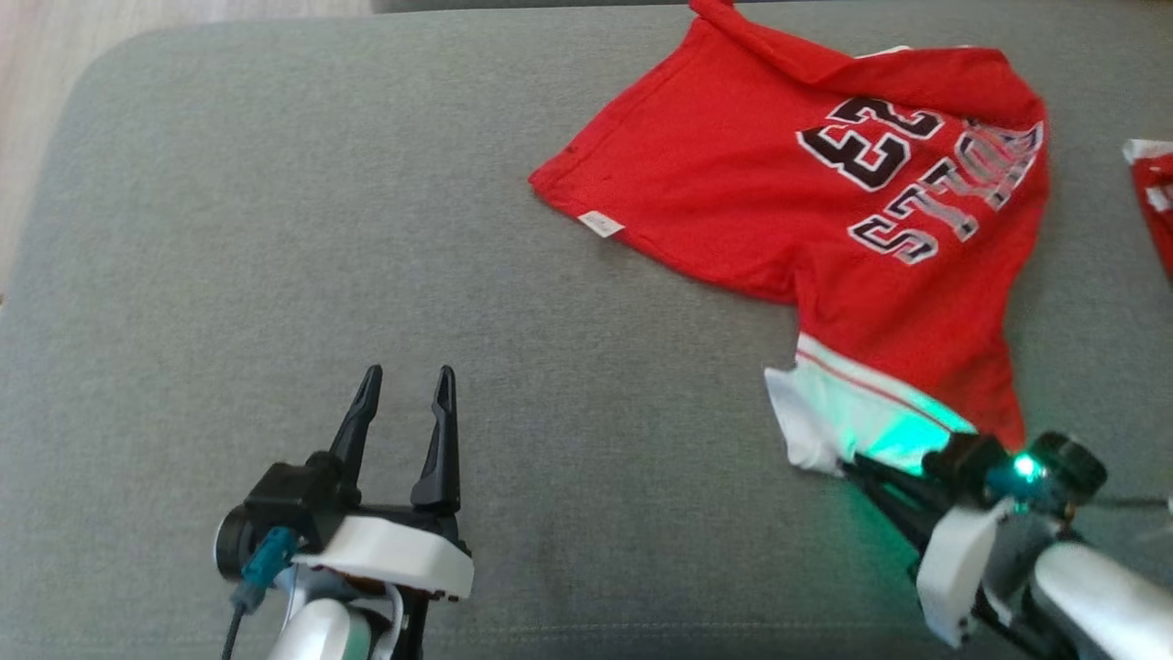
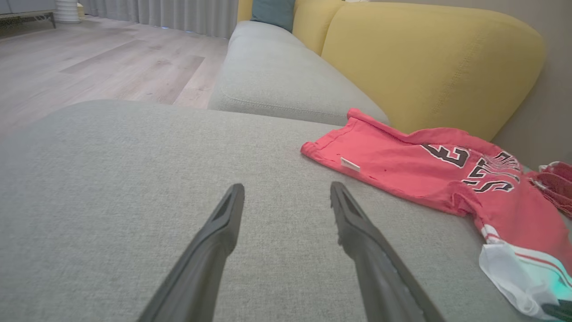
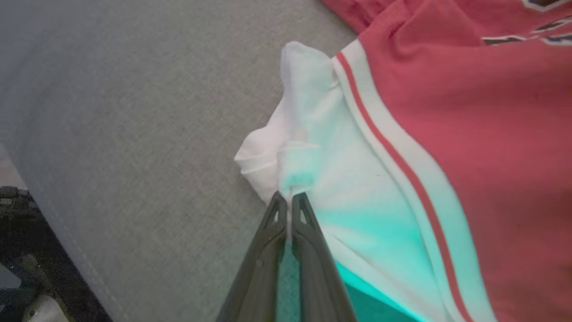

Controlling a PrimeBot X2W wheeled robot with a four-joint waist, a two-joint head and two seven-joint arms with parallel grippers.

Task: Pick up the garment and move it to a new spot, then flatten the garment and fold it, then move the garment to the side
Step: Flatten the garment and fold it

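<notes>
A red jersey [image 1: 806, 174] with dark "23" lettering and a white sleeve lies rumpled on the grey sofa cushion [image 1: 275, 229], at the upper right of the head view. My right gripper [image 3: 289, 199] is shut on the white sleeve's edge [image 3: 304, 147], which glows green from the wrist light; from the head it sits at the lower right [image 1: 848, 466]. My left gripper [image 1: 408, 385] stands open at the lower left over bare cushion, well left of the jersey [image 2: 402, 165], with nothing between its fingers [image 2: 228, 214].
Another red and white piece of cloth [image 1: 1155, 197] lies at the right edge. A yellow sofa backrest [image 2: 424, 58] rises behind the jersey. Wood floor [image 2: 89, 58] lies beyond the cushion's left edge. The left half of the cushion is bare.
</notes>
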